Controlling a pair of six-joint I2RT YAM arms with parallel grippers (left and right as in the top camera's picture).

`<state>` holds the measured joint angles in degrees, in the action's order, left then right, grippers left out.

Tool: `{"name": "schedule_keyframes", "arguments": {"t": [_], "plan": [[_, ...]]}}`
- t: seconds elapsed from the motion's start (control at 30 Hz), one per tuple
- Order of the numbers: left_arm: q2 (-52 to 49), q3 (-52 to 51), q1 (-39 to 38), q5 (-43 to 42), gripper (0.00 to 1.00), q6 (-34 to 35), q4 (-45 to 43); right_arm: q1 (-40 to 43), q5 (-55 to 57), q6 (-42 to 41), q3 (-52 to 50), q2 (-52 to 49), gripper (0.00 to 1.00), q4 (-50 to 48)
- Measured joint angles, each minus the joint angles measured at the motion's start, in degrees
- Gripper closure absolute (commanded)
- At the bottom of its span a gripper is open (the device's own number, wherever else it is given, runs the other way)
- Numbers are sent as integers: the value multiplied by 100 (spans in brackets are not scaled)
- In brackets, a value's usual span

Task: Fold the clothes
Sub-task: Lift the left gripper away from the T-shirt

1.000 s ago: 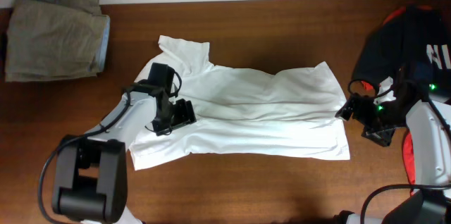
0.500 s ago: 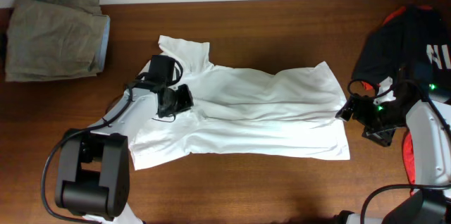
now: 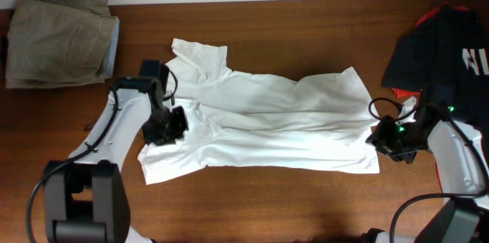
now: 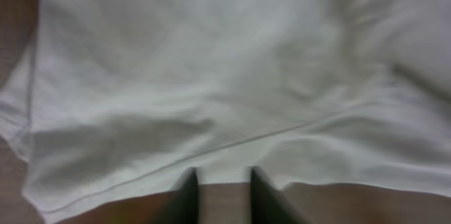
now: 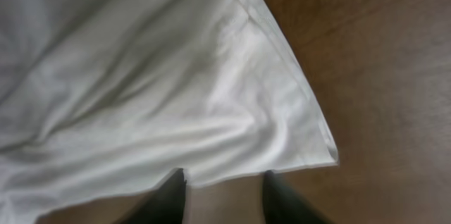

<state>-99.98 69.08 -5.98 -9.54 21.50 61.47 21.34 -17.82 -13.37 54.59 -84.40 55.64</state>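
Left arm (image 3: 103,124) and right arm (image 3: 456,147): white shells, black joints, looping black cables; black right tool (image 3: 380,137) with green lights nearby.

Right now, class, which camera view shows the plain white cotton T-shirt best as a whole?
Overhead: it alone takes in the whole plain white cotton T-shirt, spread out. The left wrist view shows only a wrinkled hemmed patch; the right wrist view, one corner.

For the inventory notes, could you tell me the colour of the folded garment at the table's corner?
Olive-khaki; the folded garment shows best in the overhead view.
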Motion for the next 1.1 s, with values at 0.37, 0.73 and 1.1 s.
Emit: {"name": "schedule_keyframes", "arguments": {"t": [0.37,0.73,1.1], "plan": [[7,-1438,916,-7,99,343,-1292,0,-50,-765,-507,-1362,96,-675],[7,-1510,2717,-48,99,343,-927,-15,417,-1733,-389,-1394,96,-415],[2780,-1147,2380,-2122,1,304,-3195,-13,192,-728,1414,540,4,833]]}}
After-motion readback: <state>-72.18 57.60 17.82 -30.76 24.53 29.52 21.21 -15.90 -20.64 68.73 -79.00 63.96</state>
